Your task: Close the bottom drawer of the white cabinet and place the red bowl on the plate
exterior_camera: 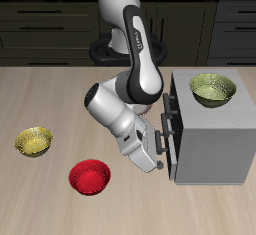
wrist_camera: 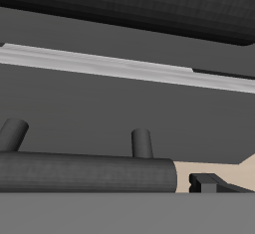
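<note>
The white cabinet (exterior_camera: 213, 139) stands near the table's front edge, its three dark-handled drawer fronts facing my arm. My gripper (exterior_camera: 159, 160) is low against the bottom drawer (exterior_camera: 171, 149); how far out the drawer stands I cannot tell. The wrist view is filled by a grey drawer front (wrist_camera: 90, 114) and a dark bar handle (wrist_camera: 80, 173) very close up. Whether the jaws are open or shut does not show. The red bowl (exterior_camera: 89, 176) sits on the table near the front edge, apart from the gripper. The plate is not in view.
One yellow-green bowl (exterior_camera: 212, 89) sits on top of the cabinet. Another yellow-green bowl (exterior_camera: 33, 141) sits on the table beyond the red bowl, away from the cabinet. My arm (exterior_camera: 140, 74) reaches down from the table's back.
</note>
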{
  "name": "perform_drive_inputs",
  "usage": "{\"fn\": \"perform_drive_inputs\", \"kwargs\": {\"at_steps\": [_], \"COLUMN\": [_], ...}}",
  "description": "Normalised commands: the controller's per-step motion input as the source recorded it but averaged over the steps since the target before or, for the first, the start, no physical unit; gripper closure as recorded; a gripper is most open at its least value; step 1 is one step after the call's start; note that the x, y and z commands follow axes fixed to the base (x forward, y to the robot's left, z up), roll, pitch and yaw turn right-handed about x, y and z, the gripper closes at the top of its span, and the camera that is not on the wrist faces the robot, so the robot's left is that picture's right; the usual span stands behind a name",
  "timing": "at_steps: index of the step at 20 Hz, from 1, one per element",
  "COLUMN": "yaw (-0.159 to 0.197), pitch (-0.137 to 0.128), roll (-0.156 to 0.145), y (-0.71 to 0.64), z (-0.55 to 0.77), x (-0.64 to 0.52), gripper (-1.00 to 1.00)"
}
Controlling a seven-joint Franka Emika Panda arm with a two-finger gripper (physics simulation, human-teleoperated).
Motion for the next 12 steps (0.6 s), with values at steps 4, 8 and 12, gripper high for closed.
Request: {"fn": "perform_drive_inputs", "kwargs": {"at_steps": [4, 8, 12], "yaw": [0.01, 0.055, 0.098], "pitch": [-0.04, -0.079, -0.084], "roll": [0.021, 0.039, 0.063], "y": [0.18, 0.2, 0.25], "z": [0.03, 0.05, 0.09], "x": [0.09, 0.14, 0.1], "gripper": [-1.0, -1.0, -1.0]}}
